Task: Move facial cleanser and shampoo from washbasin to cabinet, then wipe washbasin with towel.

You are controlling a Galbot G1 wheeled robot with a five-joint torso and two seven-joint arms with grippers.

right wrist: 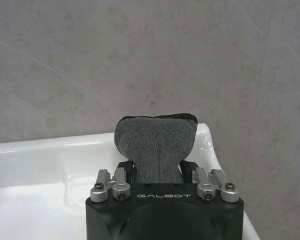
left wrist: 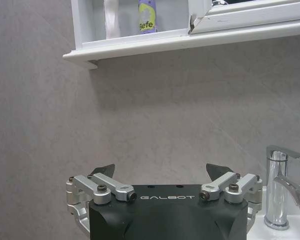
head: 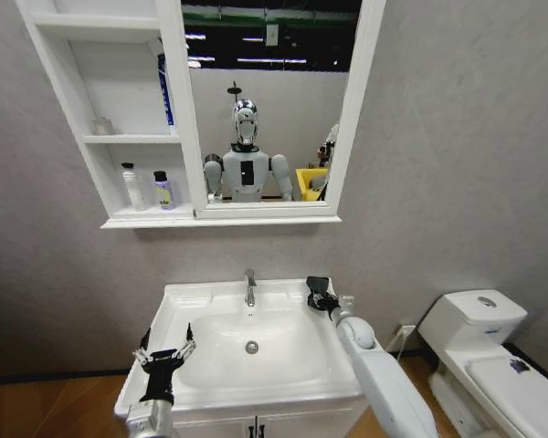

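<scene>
Place: at the white rectangular ceramic washbasin under the white wall-mounted cabinet with mirror.
Done: a white bottle and a purple-labelled bottle stand on the cabinet's lowest shelf, so the moving looks finished.
Left: letting go of the towel, the wiping apparently finished.
Right claw: at the basin's back right corner, opening around the small dark grey towel.
Left claw: spread wide, holding nothing, over the basin's front left edge.

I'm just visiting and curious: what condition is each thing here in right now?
Right gripper: half open and opening around the towel, at the washbasin's back right corner.
Left gripper: open, holding nothing, over the front left rim.
Two bottles: upright on the cabinet's lowest shelf.
Tap: no water visible.
</scene>
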